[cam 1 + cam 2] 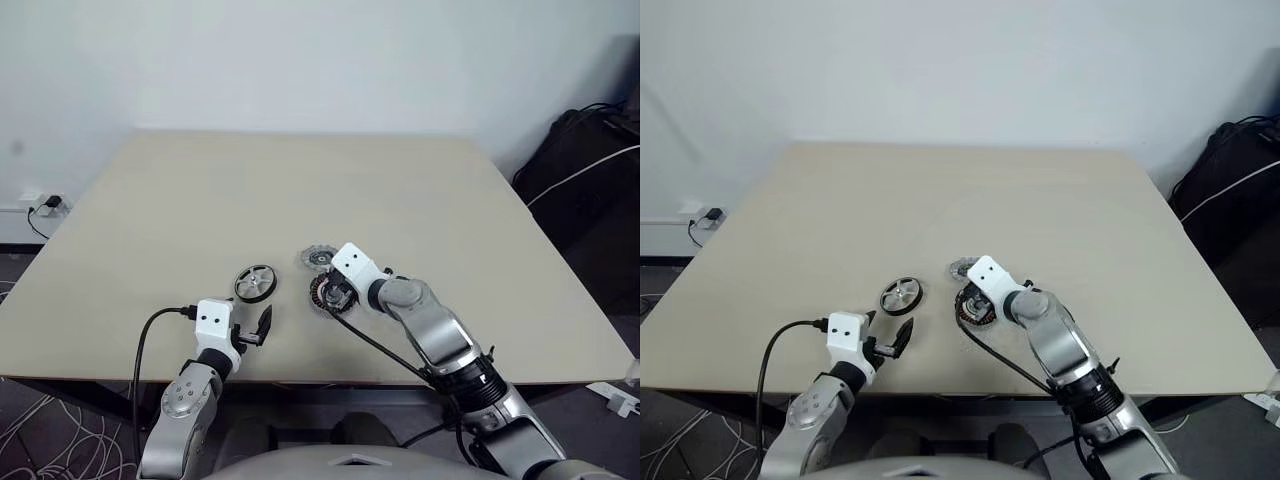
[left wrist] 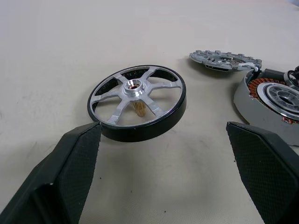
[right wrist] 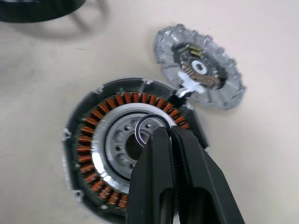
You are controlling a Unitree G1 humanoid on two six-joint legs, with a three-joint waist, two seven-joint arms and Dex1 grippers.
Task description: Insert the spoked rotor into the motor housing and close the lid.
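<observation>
The rotor [image 1: 254, 283] lies flat on the table [image 1: 420, 190], apart from the housing [image 3: 117, 154], which sits just beside it with copper windings exposed. The lid [image 3: 200, 65] rests touching the housing's far edge. The right gripper [image 3: 169, 135], fingers clenched together, points down over the housing's pale centre by a small ring [image 3: 145, 130]. The left gripper [image 2: 163, 140], released wide, faces the rotor.

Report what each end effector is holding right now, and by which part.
The left end effector is open and empty, near the spoked rotor. The right end effector is shut over the motor housing, at a small ring; whether it grips it cannot be told.
</observation>
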